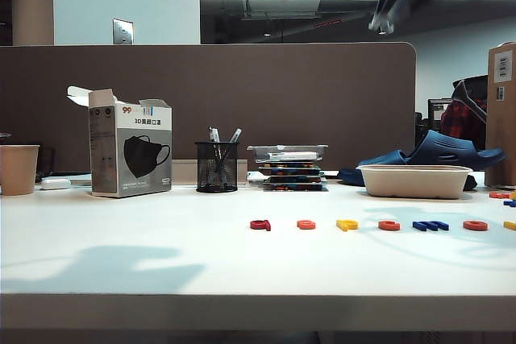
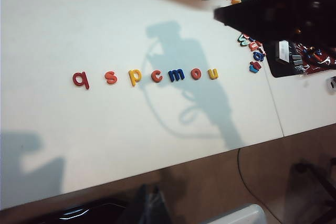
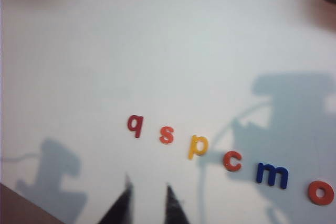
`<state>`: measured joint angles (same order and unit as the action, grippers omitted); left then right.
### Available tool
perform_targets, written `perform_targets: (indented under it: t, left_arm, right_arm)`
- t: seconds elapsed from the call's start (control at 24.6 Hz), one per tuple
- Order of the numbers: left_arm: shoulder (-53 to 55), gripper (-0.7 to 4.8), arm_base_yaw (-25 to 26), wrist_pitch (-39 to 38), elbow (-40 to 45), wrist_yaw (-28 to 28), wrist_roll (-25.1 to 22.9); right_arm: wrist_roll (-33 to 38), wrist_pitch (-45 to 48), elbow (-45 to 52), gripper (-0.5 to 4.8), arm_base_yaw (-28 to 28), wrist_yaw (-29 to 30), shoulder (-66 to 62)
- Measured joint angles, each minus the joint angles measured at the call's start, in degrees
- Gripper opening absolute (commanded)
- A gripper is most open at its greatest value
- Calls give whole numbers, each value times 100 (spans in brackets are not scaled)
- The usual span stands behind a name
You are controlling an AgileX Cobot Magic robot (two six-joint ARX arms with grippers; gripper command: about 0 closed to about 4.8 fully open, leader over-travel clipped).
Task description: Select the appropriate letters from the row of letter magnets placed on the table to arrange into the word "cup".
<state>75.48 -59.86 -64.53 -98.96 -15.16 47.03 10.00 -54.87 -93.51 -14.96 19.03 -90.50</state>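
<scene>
**Letter row lay untouched on the desk as the right arm hung above it**

Exterior view: the row of letter magnets [image 1: 387,225] lay flat across the white desk [image 1: 161,263], in front of a beige tray [image 1: 415,181]. The right gripper [image 1: 382,25] hung high above, blurred; its jaws' gap could not be told there.

Left wrist view: the row read q, s, p, c, m, o, u. The yellow "p" [image 2: 135,77] sat just beside the orange "c" [image 2: 157,76], and the yellow "u" [image 2: 212,74] ended the row. The left gripper showed blurred at the bottom edge, its jaws closed.

Right wrist view: the right gripper's [image 3: 147,203] dark fingertips [image 3: 122,205] stood narrowly apart, holding nothing, above bare desk near the red "q" [image 3: 135,125].
</scene>
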Motion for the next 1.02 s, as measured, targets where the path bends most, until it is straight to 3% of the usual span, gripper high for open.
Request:
perform_targets:
  t: [0.24, 0.41, 1.02]
  left_arm:
    - [13, -5, 0, 2, 0, 0, 0]
    - [26, -5, 0, 2, 0, 0, 2]
    - [33, -5, 0, 2, 0, 0, 0]
  right_arm:
    - [-94, -24, 0, 161, 0, -208, -494]
    - [-229, -214, -2, 192, -140, -938, -896]
    - [-131, -374, 4, 192, -538, -1648, -1906]
